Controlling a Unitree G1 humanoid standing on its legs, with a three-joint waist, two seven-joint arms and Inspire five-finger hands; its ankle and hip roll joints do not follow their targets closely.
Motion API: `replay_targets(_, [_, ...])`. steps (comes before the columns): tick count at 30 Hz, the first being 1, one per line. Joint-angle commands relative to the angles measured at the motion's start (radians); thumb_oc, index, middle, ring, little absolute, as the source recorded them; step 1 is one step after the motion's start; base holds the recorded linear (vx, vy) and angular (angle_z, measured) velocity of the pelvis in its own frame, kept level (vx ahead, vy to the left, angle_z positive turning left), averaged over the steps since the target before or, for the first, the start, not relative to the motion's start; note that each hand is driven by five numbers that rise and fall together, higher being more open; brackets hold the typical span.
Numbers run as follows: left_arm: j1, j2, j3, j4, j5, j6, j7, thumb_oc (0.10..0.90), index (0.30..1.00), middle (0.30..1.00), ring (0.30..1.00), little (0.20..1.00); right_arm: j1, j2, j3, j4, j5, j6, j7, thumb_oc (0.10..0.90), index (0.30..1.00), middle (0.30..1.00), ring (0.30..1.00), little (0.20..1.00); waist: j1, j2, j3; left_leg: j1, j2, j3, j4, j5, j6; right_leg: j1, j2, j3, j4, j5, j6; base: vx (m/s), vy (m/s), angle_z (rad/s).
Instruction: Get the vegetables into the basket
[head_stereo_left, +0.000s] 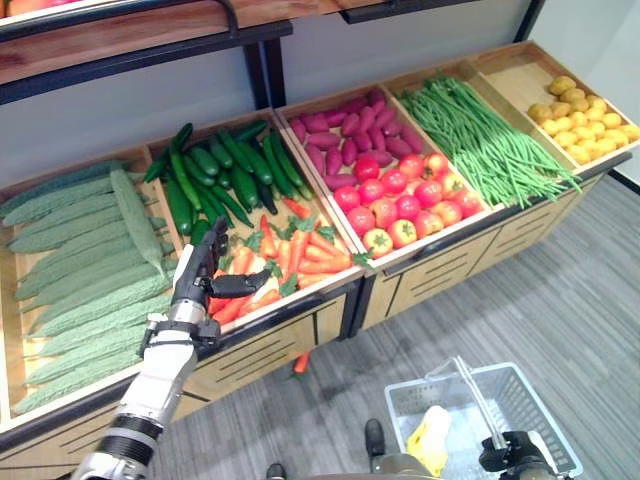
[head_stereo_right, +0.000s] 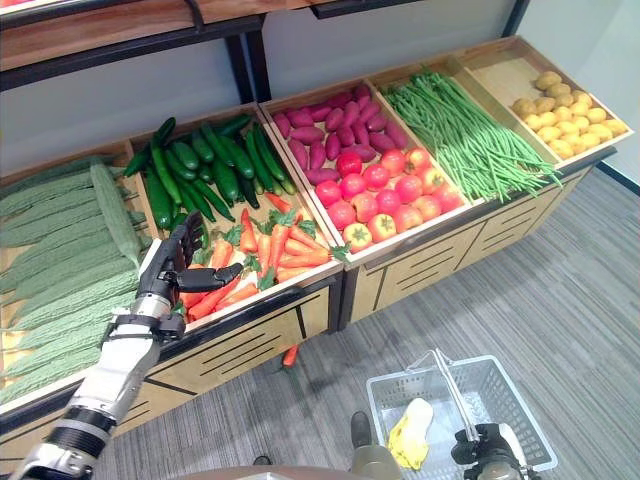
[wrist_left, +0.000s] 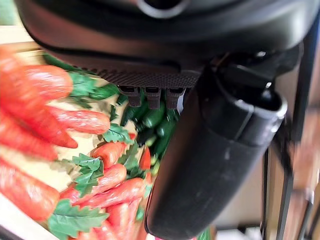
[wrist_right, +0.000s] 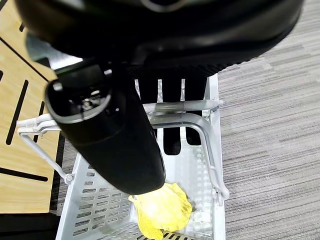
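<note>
Orange carrots with green tops fill a wooden bin at the front of the stand. My left hand hovers open over that bin's left end, fingers straight and thumb out above the carrots, holding nothing. Low on the right, a white slotted basket hangs just above the floor. My right hand is shut on its handle. A yellow vegetable lies inside the basket. One carrot lies on the floor under the stand.
Behind the carrots are dark cucumbers. Green ridged gourds lie to the left. To the right are tomatoes, purple sweet potatoes, green beans and yellow potatoes. A shelf runs above; grey carpet lies in front.
</note>
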Motion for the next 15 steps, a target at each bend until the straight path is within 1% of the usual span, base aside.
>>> replay_targets(1, [-0.157, 0.052, 0.039, 0.01, 0.049, -0.079, 0.028, 0.9, 1.0, 1.0, 1.0, 1.0, -0.038, -0.068, 0.033, -0.017, -0.011, -0.043, -0.028, 0.4, 0.3, 0.3, 0.3, 0.3, -0.007, -0.058, -0.062, -0.039, 0.009, -0.029, 0.001, 0.005, -0.019, 0.046, -0.081, -0.016, 0.007, -0.059, 0.096, 0.02, -0.004, -0.08])
replay_targets(2, [-0.157, 0.052, 0.039, 0.01, 0.048, -0.079, 0.028, 0.9, 1.0, 1.0, 1.0, 1.0, -0.038, -0.068, 0.033, -0.017, -0.011, -0.043, -0.028, 0.4, 0.3, 0.3, 0.3, 0.3, -0.007, -0.058, -0.062, -0.039, 0.009, -0.029, 0.001, 0.005, -0.019, 0.046, -0.081, -0.016, 0.007, -0.059, 0.096, 0.03, -0.003, -0.06])
replay_targets(4, [-0.207, 0.065, 0.022, 0.057, 0.036, -0.072, 0.034, 0.9, 1.0, 1.0, 1.0, 1.0, -0.038, -0.073, 0.039, -0.016, -0.011, -0.043, -0.026, 0.4, 0.3, 0.3, 0.3, 0.3, -0.015, -0.055, -0.062, -0.033, 0.01, -0.023, 0.001, 0.002, -0.019, 0.047, -0.081, -0.012, 0.007, -0.059, 0.097, 0.03, 0.0, -0.03])
replay_targets(6, [-0.235, 0.044, 0.019, 0.085, -0.035, -0.073, 0.021, 0.9, 1.0, 1.0, 1.0, 1.0, -0.037, -0.073, 0.042, -0.026, -0.009, -0.042, -0.023, 0.4, 0.3, 0.3, 0.3, 0.3, -0.021, -0.054, -0.063, -0.032, 0.008, -0.019, 0.001, 0.001, -0.019, 0.047, -0.081, -0.01, 0.007, -0.058, 0.098, 0.0, 0.0, 0.0])
replay_targets(7, [-0.263, 0.011, 0.012, 0.102, -0.12, -0.073, 0.007, 0.9, 1.0, 1.0, 1.0, 1.0, -0.041, -0.071, 0.044, -0.025, -0.005, -0.038, -0.022, 0.4, 0.3, 0.3, 0.3, 0.3, -0.026, -0.052, -0.061, -0.034, 0.006, -0.017, 0.001, 0.002, -0.019, 0.045, -0.081, -0.008, 0.007, -0.057, 0.099, 0.0, 0.0, 0.0])
replay_targets(8, [-0.279, -0.004, 0.004, 0.109, -0.149, -0.071, 0.005, 0.9, 1.0, 1.0, 1.0, 1.0, -0.045, -0.071, 0.047, -0.027, -0.004, -0.036, -0.022, 0.4, 0.3, 0.3, 0.3, 0.3, -0.03, -0.051, -0.059, -0.034, 0.006, -0.017, 0.001, 0.002, -0.018, 0.043, -0.081, -0.005, 0.007, -0.057, 0.099, 0.0, 0.0, 0.0])
replay_targets(11, [-0.309, -0.036, -0.013, 0.123, -0.189, -0.071, 0.003, 0.9, 1.0, 1.0, 1.0, 1.0, -0.054, -0.067, 0.056, -0.024, -0.002, -0.032, -0.019, 0.4, 0.3, 0.3, 0.3, 0.3, -0.034, -0.048, -0.056, -0.036, 0.007, -0.014, 0.001, 0.002, -0.017, 0.037, -0.081, -0.002, 0.007, -0.055, 0.099, 0.0, -0.002, -0.05])
replay_targets(15, [-0.345, -0.064, -0.036, 0.143, -0.19, -0.068, 0.023, 0.9, 1.0, 1.0, 1.0, 1.0, -0.064, -0.064, 0.065, -0.027, -0.002, -0.03, -0.024, 0.4, 0.3, 0.3, 0.3, 0.3, -0.04, -0.045, -0.049, -0.04, 0.008, -0.011, 0.001, 0.003, -0.017, 0.029, -0.08, 0.004, 0.007, -0.053, 0.097, 0.0, -0.003, -0.05])
